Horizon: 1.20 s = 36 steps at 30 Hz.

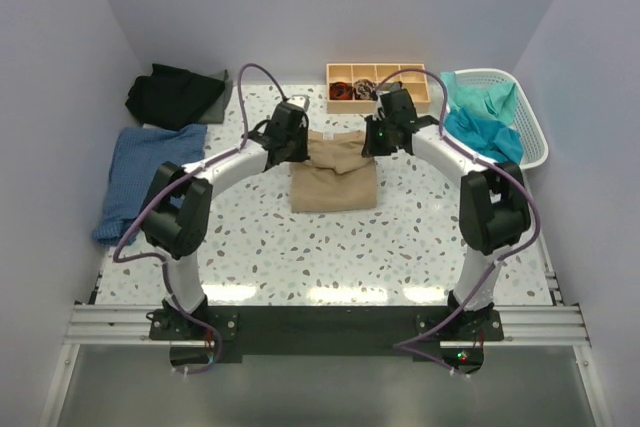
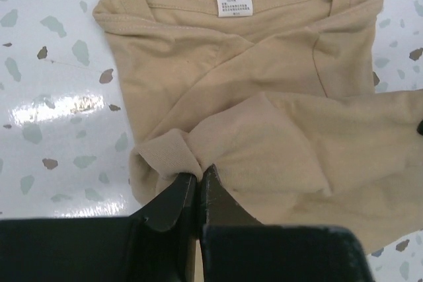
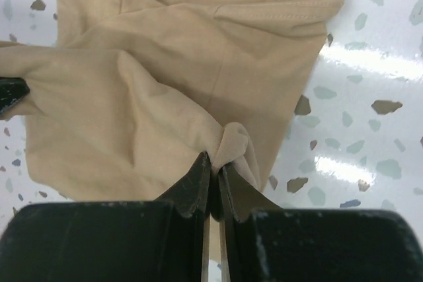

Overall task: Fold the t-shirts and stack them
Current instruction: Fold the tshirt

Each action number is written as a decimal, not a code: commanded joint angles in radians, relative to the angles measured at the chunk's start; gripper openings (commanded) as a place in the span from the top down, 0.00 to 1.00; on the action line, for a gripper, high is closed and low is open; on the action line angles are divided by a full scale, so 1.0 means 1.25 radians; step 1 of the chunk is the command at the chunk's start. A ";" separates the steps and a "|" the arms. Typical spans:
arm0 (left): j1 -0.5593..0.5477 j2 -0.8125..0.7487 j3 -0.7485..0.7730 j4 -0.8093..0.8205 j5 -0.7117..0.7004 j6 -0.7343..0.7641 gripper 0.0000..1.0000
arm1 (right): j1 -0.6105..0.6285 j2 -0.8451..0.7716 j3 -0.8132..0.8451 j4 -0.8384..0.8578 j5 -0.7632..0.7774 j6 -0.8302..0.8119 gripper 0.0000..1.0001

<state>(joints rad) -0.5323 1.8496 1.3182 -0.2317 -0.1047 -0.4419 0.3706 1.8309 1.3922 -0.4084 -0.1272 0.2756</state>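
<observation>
A tan-beige t-shirt (image 1: 335,179) lies partly folded in the middle of the table, collar and white label toward the back. My left gripper (image 1: 291,152) is shut on a pinch of its cloth at the left edge, and the tan shirt (image 2: 264,97) fills the left wrist view ahead of that gripper (image 2: 199,175). On the right edge my right gripper (image 1: 378,143) is shut on a bunched fold of the same tan shirt (image 3: 172,64), the pinch showing at its tips (image 3: 215,160). A denim-blue t-shirt (image 1: 140,175) and a black one (image 1: 175,95) lie at the left. Teal shirts (image 1: 482,119) are in the basket.
A white plastic laundry basket (image 1: 522,107) stands at the back right. A small wooden tray (image 1: 345,82) with compartments sits at the back centre, just behind the right gripper. Grey walls close in the table on three sides.
</observation>
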 commanded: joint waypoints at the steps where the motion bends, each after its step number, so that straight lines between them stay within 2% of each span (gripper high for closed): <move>1: 0.047 0.052 0.102 0.054 0.055 0.028 0.99 | -0.025 0.071 0.090 0.024 -0.022 -0.020 0.77; 2: 0.054 0.065 0.117 0.050 0.062 0.032 0.91 | -0.034 0.084 0.108 0.035 -0.021 -0.023 0.63; 3: 0.061 0.086 0.134 0.047 0.064 0.039 0.79 | -0.038 0.094 0.117 0.046 -0.012 -0.027 0.57; 4: 0.076 0.092 0.158 0.046 0.053 0.041 0.72 | -0.044 0.101 0.122 0.058 -0.007 -0.029 0.57; 5: 0.081 0.095 0.162 0.065 0.049 0.044 0.59 | -0.052 0.108 0.134 0.080 0.001 -0.034 0.56; 6: 0.090 0.094 0.166 0.070 0.046 0.049 0.32 | -0.057 0.111 0.139 0.091 0.018 -0.039 0.52; 7: 0.104 0.091 0.179 0.074 0.045 0.050 0.25 | -0.062 0.112 0.150 0.091 0.017 -0.044 0.47; 8: 0.110 0.085 0.184 0.085 0.045 0.055 0.18 | -0.069 0.107 0.171 0.083 0.016 -0.047 0.46; 9: 0.114 0.073 0.189 0.085 0.046 0.067 0.04 | -0.069 0.100 0.174 0.082 0.017 -0.055 0.46; 10: 0.118 0.067 0.203 0.081 0.034 0.074 0.00 | -0.071 0.091 0.177 0.080 0.016 -0.057 0.46; 15: 0.117 0.016 0.189 0.036 0.085 0.087 0.00 | -0.067 0.011 0.132 0.067 -0.042 -0.033 0.44; 16: 0.115 0.007 0.155 0.039 0.162 0.088 0.00 | -0.067 -0.001 0.101 0.071 -0.082 -0.027 0.44; 19: 0.100 -0.023 0.090 0.041 0.239 0.084 0.00 | -0.054 -0.013 0.091 0.037 -0.128 -0.017 0.45; 27: 0.043 -0.059 -0.035 0.059 0.305 0.053 0.00 | 0.010 -0.049 0.007 0.010 -0.146 0.008 0.47; 32: 0.042 -0.029 -0.020 0.085 0.316 0.042 0.00 | 0.013 -0.023 -0.012 0.020 -0.140 0.018 0.49; 36: 0.043 0.052 0.073 0.079 0.313 0.047 0.00 | 0.013 0.030 0.021 0.025 -0.129 0.010 0.49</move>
<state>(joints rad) -0.4850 1.8389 1.2942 -0.1886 0.2657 -0.3775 0.3923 1.8172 1.3750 -0.3973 -0.2848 0.2844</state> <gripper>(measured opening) 0.997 0.512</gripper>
